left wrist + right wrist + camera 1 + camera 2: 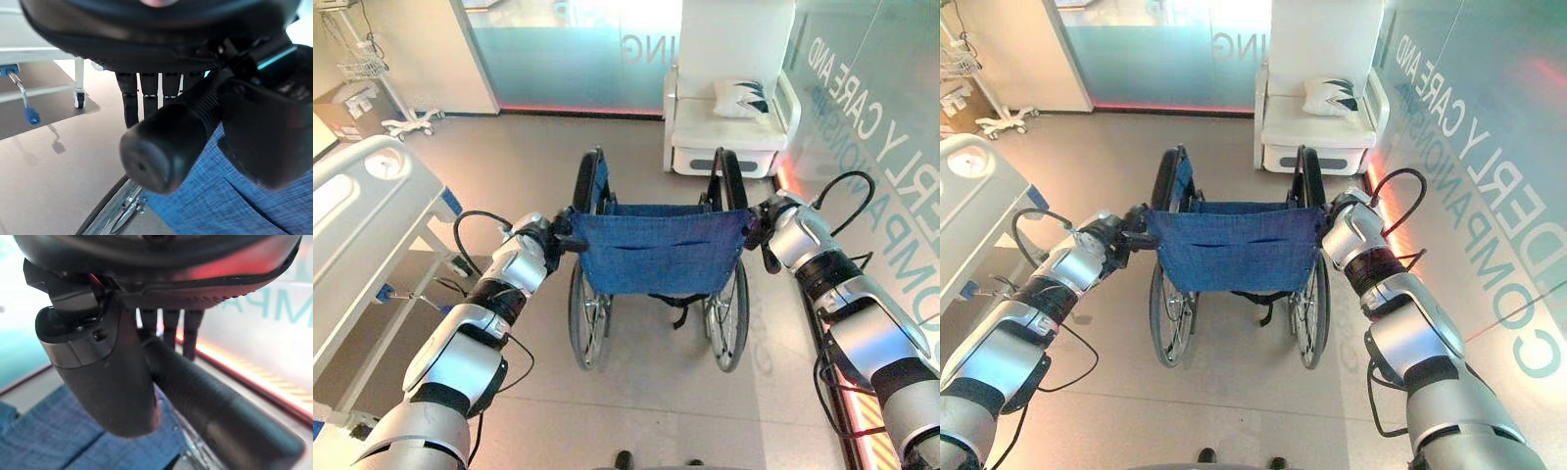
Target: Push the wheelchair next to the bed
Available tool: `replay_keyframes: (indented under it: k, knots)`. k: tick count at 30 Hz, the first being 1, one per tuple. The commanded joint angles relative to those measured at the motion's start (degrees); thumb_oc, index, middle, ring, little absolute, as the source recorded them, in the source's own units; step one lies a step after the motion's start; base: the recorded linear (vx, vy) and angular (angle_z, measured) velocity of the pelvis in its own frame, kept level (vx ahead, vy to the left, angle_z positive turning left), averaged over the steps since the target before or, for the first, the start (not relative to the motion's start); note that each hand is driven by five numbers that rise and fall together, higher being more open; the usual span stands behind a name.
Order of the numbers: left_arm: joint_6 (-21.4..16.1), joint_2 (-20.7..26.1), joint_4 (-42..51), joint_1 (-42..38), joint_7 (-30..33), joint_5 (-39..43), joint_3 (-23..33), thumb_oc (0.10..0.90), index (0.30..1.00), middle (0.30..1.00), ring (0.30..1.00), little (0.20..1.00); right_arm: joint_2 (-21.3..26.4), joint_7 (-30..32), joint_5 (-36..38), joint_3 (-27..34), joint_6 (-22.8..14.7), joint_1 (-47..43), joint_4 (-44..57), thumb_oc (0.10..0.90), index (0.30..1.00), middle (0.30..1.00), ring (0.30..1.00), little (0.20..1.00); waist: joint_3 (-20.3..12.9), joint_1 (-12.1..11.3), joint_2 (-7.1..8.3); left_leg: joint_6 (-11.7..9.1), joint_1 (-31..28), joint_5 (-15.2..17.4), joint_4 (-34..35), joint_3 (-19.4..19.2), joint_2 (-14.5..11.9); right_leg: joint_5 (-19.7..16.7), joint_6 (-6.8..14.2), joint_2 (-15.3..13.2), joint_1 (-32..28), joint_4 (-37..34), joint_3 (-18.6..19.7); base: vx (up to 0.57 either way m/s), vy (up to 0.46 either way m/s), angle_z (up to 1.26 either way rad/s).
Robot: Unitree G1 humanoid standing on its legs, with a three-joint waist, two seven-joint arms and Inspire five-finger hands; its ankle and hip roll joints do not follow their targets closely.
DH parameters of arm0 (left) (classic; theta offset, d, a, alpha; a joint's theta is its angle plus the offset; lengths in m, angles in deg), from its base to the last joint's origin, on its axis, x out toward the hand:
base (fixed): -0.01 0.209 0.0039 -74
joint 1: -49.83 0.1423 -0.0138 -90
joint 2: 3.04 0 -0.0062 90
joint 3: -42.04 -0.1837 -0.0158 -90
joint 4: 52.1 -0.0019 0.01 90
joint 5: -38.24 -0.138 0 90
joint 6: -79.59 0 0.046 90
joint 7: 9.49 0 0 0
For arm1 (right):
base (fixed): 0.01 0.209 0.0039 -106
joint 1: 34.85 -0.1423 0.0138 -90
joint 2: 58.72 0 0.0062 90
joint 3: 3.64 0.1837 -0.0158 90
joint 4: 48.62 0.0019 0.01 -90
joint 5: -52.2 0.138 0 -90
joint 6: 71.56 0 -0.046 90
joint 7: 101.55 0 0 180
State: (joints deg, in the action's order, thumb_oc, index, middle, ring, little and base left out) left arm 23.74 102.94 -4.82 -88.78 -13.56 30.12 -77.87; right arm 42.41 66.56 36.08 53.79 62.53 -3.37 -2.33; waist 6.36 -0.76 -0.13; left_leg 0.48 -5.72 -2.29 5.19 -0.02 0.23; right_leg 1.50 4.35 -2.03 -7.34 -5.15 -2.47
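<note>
with each robot hand, left (551, 238) and right (760, 227), wrapped round a handle of the wheelchair (658, 257), push evenly, steering left toward the bed (357, 211).

Glass wall (1528, 59) bears large lettering (1449, 127)

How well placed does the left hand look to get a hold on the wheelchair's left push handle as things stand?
Probably yes: the left hand is already at the left push handle, its fingers reaching down behind the grip, with nothing between them. Whether they wrap firmly is unclear.
</note>
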Motion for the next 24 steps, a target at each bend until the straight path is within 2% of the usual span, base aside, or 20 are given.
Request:
replay_keyframes:
  k: [1, 4, 6, 12, 16, 20, 23, 24]
  knots:
    - [-1.8, 2.1, -5.0, 3.7, 1.8, -1.2, -0.1, 0.400, 0.300, 0.300, 0.300, 0.300, 2.7, -9.1, 2.7, -5.1, -2.3, 7.9, -6.0, 0.400, 0.300, 0.300, 0.300, 0.300, 2.5, -2.1, 1.45, -0.8, -1.1, 4.4, -1.7, 0.3, 4.2, -2.0, 1.1, -1.3, 0.6, 0.8, 0.2, 0.00, 0.000, 0.00]
    - [-2.8, 2.2, -4.0, 3.9, 2.9, -2.0, 0.2, 0.400, 0.300, 0.300, 0.300, 0.300, 3.3, -6.5, 1.5, -4.9, -5.6, 8.2, -4.9, 0.400, 0.300, 0.300, 0.300, 0.300, 2.3, -2.1, 1.41, -0.8, -1.2, 4.5, -1.6, 0.4, 4.2, -2.0, 1.1, -1.4, 0.4, 0.7, 0.1, 0.00, 0.000, 0.00]
    - [-3.3, 2.2, -3.1, 4.6, 3.3, -3.2, 0.3, 0.400, 0.300, 0.300, 0.300, 0.300, 3.5, -4.9, 2.2, -4.7, -5.5, 8.5, -3.3, 0.400, 0.300, 0.300, 0.300, 0.300, 2.1, -2.1, 1.28, -0.9, -1.4, 4.6, -1.6, 0.5, 4.2, -1.9, 1.1, -1.4, 0.3, 0.7, 0.1, 0.00, 0.000, 0.00]
    - [-4.2, 2.8, -3.0, 2.9, 1.9, -5.9, -0.8, 0.400, 0.300, 0.300, 0.300, 0.300, 3.4, -5.4, 2.8, -4.5, -5.0, 7.8, -3.1, 0.400, 0.300, 0.300, 0.300, 0.300, 1.7, -1.6, 0.85, -1.0, -1.7, 4.8, -1.5, 0.4, 4.2, -1.8, 1.1, -1.6, 0.1, 0.7, 0.2, 0.01, 0.033, 0.04]
    - [-5.7, 2.3, -4.6, -2.0, 2.2, -5.2, -2.5, 0.400, 0.300, 0.300, 0.300, 0.300, 2.0, -4.1, 3.6, -5.1, -8.7, 5.3, -4.5, 0.400, 0.300, 0.300, 0.300, 0.300, 1.0, -1.2, 0.44, -1.1, -2.1, 5.1, -1.7, 0.1, 4.3, -1.7, 1.3, -2.0, -0.3, 0.7, 0.3, 0.05, 0.051, 0.03]
    - [-6.7, 1.8, -4.4, -3.9, 3.4, -2.1, -3.0, 0.400, 0.300, 0.300, 0.300, 0.300, 1.2, -2.7, 3.9, -5.1, -10.0, 4.6, -3.8, 0.400, 0.300, 0.300, 0.300, 0.300, 0.4, -1.0, 0.27, -1.1, -2.3, 5.5, -2.0, -0.1, 4.4, -1.7, 1.5, -2.4, -0.5, 0.7, 0.3, 0.06, 0.047, 0.03]
    - [-9.2, 1.7, -3.5, -4.1, 6.9, 3.2, -1.5, 0.400, 0.300, 0.300, 0.300, 0.300, 1.5, -2.1, 3.0, -5.1, -11.6, 4.4, -3.2, 0.400, 0.300, 0.300, 0.300, 0.300, 0.1, -1.0, 0.00, -1.0, -2.1, 5.9, -2.6, -0.2, 4.6, -1.6, 1.7, -3.0, -0.5, 0.9, 0.2, 0.03, 0.099, 0.00]
    - [-10.6, 1.6, -2.5, -3.8, 8.0, 7.8, -0.2, 0.400, 0.300, 0.300, 0.300, 0.300, 1.9, -1.6, 2.3, -5.1, -12.8, 4.3, -3.3, 0.400, 0.300, 0.300, 0.300, 0.300, 0.1, -1.2, -0.11, -0.9, -2.0, 6.1, -3.1, -0.2, 4.8, -1.6, 1.9, -3.6, -0.5, 1.1, 0.0, 0.03, 0.107, 0.00]
